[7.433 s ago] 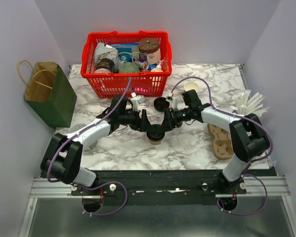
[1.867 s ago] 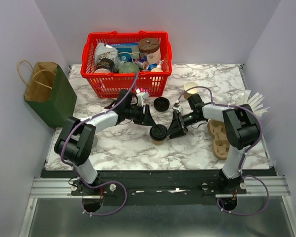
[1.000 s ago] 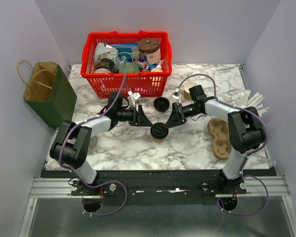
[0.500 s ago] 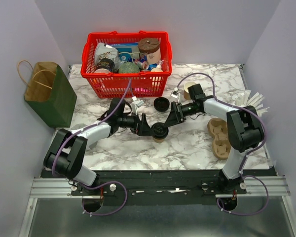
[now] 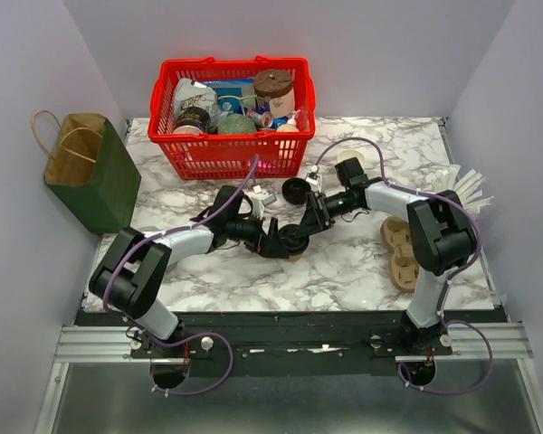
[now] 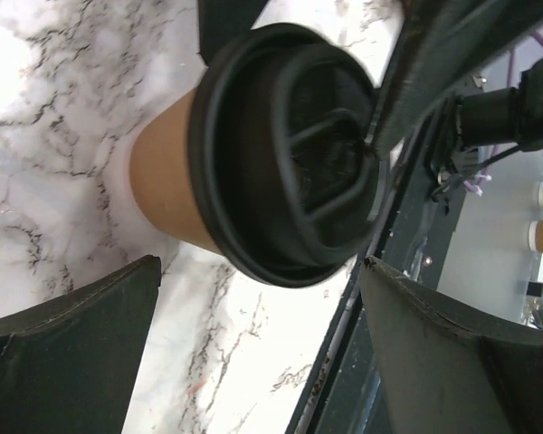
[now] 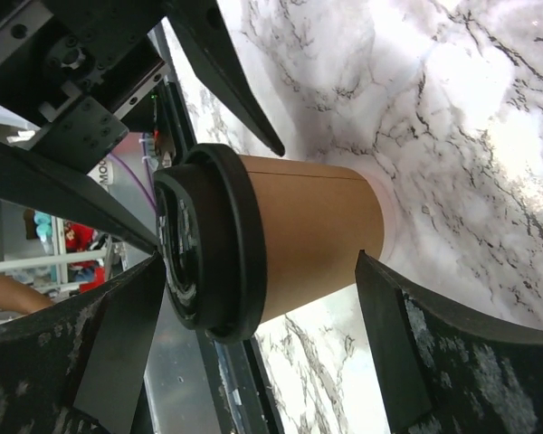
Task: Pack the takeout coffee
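The takeout coffee (image 5: 292, 242) is a tan paper cup with a black lid, standing upright mid-table. In the left wrist view its tan wall (image 6: 167, 181) and lid (image 6: 290, 154) fill the frame between the open fingers of my left gripper (image 6: 261, 267). In the top view the left gripper (image 5: 278, 240) sits against the cup's left side. My right gripper (image 5: 306, 222) comes in from the back right. It is open, and its fingers (image 7: 398, 362) straddle the cup (image 7: 312, 231) without clamping it.
A red basket (image 5: 231, 155) full of goods stands at the back. A green paper bag (image 5: 90, 176) is off the table's left edge. A loose black lid (image 5: 296, 190), an open cup (image 5: 349, 160), a brown pulp carrier (image 5: 404, 258) and white sticks (image 5: 459, 190) lie to the right.
My left gripper has opened wide and come down at the cup. My right gripper has stayed at the cup's other side. The cup has stayed in place.
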`<act>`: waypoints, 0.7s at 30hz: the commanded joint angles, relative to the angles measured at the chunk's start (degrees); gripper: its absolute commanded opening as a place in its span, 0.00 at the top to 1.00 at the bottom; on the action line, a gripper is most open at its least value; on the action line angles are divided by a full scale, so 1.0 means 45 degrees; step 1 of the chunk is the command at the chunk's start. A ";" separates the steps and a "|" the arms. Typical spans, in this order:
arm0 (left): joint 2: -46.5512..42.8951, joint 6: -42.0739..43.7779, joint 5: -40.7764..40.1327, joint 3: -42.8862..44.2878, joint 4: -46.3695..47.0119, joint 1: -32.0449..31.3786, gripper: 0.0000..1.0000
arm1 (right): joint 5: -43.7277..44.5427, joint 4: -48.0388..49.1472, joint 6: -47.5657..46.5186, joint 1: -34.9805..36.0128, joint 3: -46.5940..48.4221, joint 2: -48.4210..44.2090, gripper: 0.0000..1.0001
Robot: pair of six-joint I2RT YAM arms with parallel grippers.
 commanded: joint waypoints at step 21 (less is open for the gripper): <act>0.1858 -0.2008 0.0236 0.0655 0.1522 0.0047 0.03 | -0.0208 0.1510 0.1807 0.0037 -0.0535 0.1365 0.14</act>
